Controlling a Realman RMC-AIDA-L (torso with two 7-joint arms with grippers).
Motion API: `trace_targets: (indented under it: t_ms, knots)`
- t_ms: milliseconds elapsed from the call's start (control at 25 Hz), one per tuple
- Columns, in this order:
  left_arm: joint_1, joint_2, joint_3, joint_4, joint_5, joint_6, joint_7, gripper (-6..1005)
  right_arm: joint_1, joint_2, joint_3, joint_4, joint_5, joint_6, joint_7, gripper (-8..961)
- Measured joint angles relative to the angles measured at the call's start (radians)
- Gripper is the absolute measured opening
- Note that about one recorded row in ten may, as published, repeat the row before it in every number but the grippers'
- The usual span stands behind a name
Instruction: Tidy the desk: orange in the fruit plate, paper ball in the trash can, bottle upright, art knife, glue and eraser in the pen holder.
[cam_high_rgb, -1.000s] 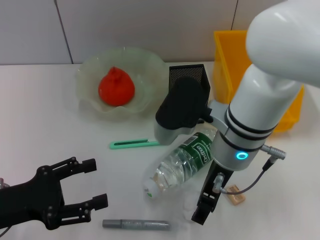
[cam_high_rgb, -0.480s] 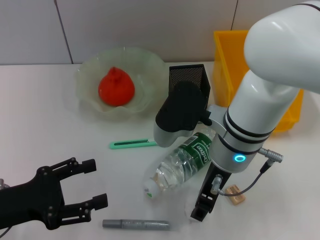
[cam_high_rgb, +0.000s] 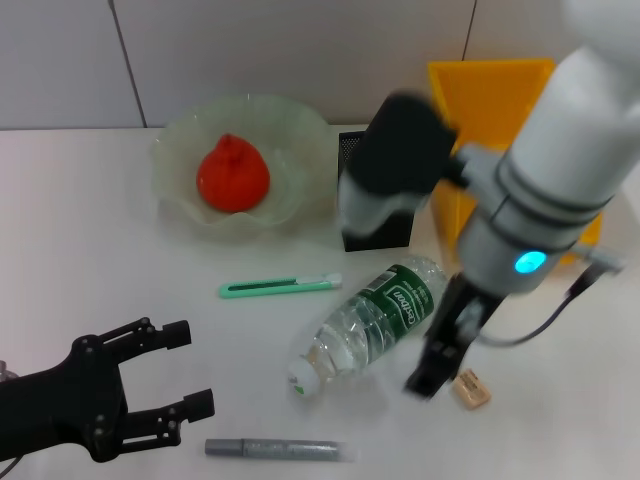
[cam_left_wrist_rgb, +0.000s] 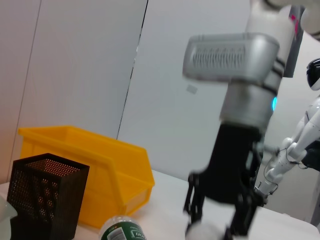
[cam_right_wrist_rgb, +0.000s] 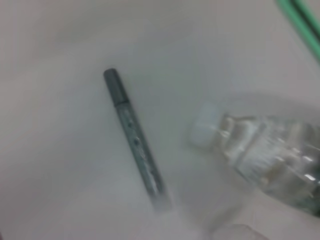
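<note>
The orange (cam_high_rgb: 232, 173) lies in the fruit plate (cam_high_rgb: 180, 135) at the back left. Lying on its side mid-desk is the bottle (cam_high_rgb: 375, 315), cap toward me. The art knife (cam_high_rgb: 280, 287) rests left of it, and the glue (cam_high_rgb: 275, 449) sits at the front edge. Just right of my right gripper (cam_high_rgb: 425, 380) is the eraser (cam_high_rgb: 470, 389). That gripper hangs raised over the desk, shut on the paper ball (cam_left_wrist_rgb: 202, 232), which hardly shows in the head view. The pen holder (cam_high_rgb: 375, 238) is partly hidden by my right arm, with the trash can (cam_high_rgb: 490, 90) behind it. My left gripper (cam_high_rgb: 190, 367) rests open at the front left.
My bulky right arm (cam_high_rgb: 540, 190) hangs over the right half of the desk (cam_high_rgb: 90, 250), between the pen holder and the trash can. A wall runs along the far edge of the desk.
My right arm has risen and swung right and back, taking the paper ball off the desk in front of the bottle. The art knife's tip now shows. The left arm has not moved.
</note>
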Motion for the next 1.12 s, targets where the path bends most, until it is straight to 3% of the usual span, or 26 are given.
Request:
trace_targets:
  t_ms: [200,480,640,920,1120]
  knots:
    - [0.002,0.000,-0.001,0.000,0.000,-0.001,0.000,846,-0.003,-0.002,0.185,-0.120,-0.174,-0.128,-0.023,537]
    - [0.002,-0.001,-0.002,0.000,0.001,-0.008,0.003,844,0.005,-0.006,0.371,-0.173,-0.391,-0.120,-0.075,568]
    - [0.002,-0.002,-0.002,0.000,0.001,-0.008,0.003,843,-0.024,-0.008,0.405,-0.188,-0.409,-0.011,-0.083,592]
    - [-0.001,-0.007,-0.002,0.000,0.001,-0.009,0.003,842,-0.102,-0.003,0.406,-0.086,-0.412,0.329,-0.097,635]
    - [0.003,-0.007,-0.002,0.000,0.000,-0.009,-0.002,840,-0.106,-0.003,0.408,-0.017,-0.413,0.422,-0.102,666]
